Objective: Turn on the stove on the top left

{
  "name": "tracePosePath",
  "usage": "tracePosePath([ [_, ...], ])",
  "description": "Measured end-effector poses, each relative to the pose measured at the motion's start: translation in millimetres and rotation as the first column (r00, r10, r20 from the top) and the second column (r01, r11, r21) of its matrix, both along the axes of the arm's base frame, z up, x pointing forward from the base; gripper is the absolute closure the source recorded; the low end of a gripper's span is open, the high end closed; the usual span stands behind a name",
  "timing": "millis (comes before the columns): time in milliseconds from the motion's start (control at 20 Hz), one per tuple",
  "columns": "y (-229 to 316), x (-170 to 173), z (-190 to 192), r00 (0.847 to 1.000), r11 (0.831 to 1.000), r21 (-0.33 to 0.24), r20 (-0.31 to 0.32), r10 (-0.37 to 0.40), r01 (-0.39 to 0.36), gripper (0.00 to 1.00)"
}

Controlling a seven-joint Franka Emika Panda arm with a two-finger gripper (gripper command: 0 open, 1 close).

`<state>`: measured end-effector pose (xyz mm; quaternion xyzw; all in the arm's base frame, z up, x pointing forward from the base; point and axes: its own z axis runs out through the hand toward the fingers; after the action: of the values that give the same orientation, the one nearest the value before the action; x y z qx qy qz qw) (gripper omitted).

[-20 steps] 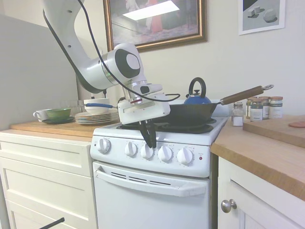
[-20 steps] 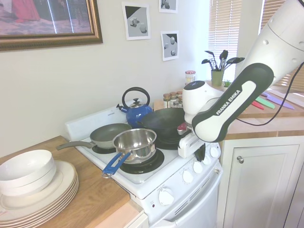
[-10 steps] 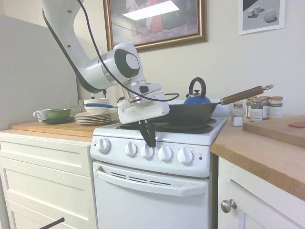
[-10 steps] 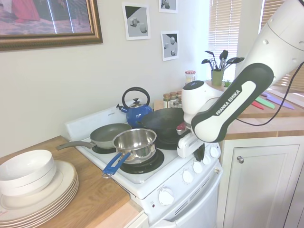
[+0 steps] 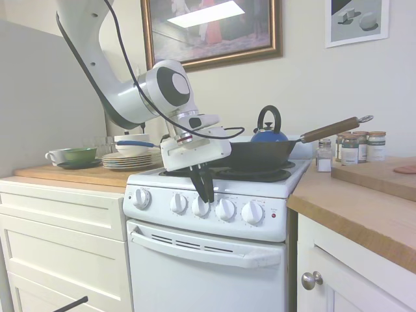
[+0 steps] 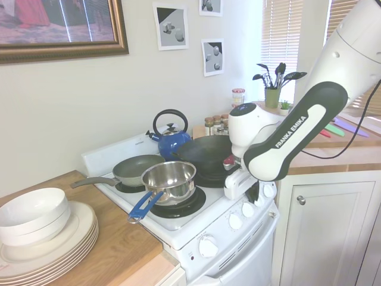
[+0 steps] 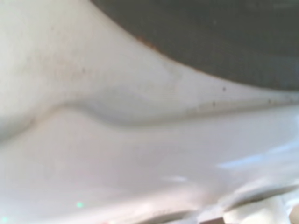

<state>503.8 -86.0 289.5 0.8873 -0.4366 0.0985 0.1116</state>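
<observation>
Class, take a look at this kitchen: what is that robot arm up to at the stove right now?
The white arm has brought its claw down to the front panel of the stove, its dark fingers pointing at the third of five white knobs. The fingers look close together at the knob; whether they grip it is unclear. A wok, kettle, saucepan and frying pan sit on the burners.

Both ext. views are reading bright & evenly lit, colours slightly washed. A ceiling light is glaring off the glass of the framed painting (image 5: 211, 29) in the 1st ext. view, and daylight is coming thru the window blinds (image 6: 284, 36) in the 2nd, blowing them out a bit. Shadows are staying soft under the stove (image 5: 214, 260) front. Straight lines are bowing slightly near frame edges. Wrist view is sitting too close, fully out of focus: pale surface w/ faint sheen, prob. enamel, dark blur above.
</observation>
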Motion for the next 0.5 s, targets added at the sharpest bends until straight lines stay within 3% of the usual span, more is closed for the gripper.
tracePosePath([
  [500,17,-11,-1,1.0,1.0,-0.005,0.002,0.002,-0.002,1.0],
])
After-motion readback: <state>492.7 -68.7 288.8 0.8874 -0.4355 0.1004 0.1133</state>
